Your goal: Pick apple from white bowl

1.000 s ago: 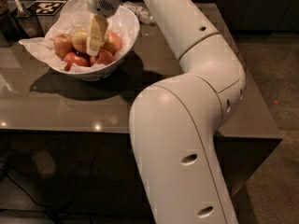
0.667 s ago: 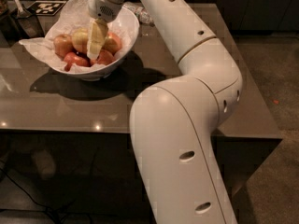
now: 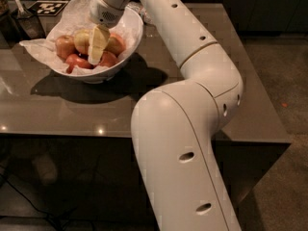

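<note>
One white bowl (image 3: 132,42) at the worktop's (image 3: 72,109) far left holds five visible apples, the gripper (image 3: 95,54) lowered among them, just right of the yellow-gold apple (image 3: 81,40); I cannot tell its jaws' state.

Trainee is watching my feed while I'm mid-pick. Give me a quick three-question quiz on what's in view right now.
1. Where is the gripper?
A. down in the white bowl
B. over bare tabletop
C. below the table edge
2. True or false: a blue cloth lines the white bowl.
3. Fill in: the yellow-gold apple lies beside the gripper, inside the white ____.

Key: 1 A. 2 False: crumpled white paper lines it. 3 bowl.
</note>
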{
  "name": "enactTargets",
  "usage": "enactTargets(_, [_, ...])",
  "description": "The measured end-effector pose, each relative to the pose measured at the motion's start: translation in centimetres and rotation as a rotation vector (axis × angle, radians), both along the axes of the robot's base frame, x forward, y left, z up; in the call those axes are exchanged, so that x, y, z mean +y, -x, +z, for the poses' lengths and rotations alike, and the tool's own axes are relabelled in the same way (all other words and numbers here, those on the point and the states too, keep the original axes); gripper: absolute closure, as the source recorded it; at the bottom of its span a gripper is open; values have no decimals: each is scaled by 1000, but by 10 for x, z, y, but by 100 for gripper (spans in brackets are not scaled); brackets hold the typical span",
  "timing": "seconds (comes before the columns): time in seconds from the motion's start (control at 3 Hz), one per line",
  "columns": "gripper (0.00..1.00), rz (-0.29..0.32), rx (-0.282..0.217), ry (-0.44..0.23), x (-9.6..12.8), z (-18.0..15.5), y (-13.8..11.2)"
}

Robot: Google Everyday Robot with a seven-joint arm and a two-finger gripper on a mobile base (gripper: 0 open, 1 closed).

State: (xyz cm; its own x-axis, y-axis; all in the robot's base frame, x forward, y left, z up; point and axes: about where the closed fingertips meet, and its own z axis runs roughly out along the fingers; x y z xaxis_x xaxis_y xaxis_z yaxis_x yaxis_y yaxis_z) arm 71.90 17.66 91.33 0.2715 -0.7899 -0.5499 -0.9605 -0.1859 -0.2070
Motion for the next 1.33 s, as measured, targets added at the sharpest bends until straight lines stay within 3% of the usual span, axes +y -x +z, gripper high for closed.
enactTargets(1.33, [88,0,0,0,0,0,0])
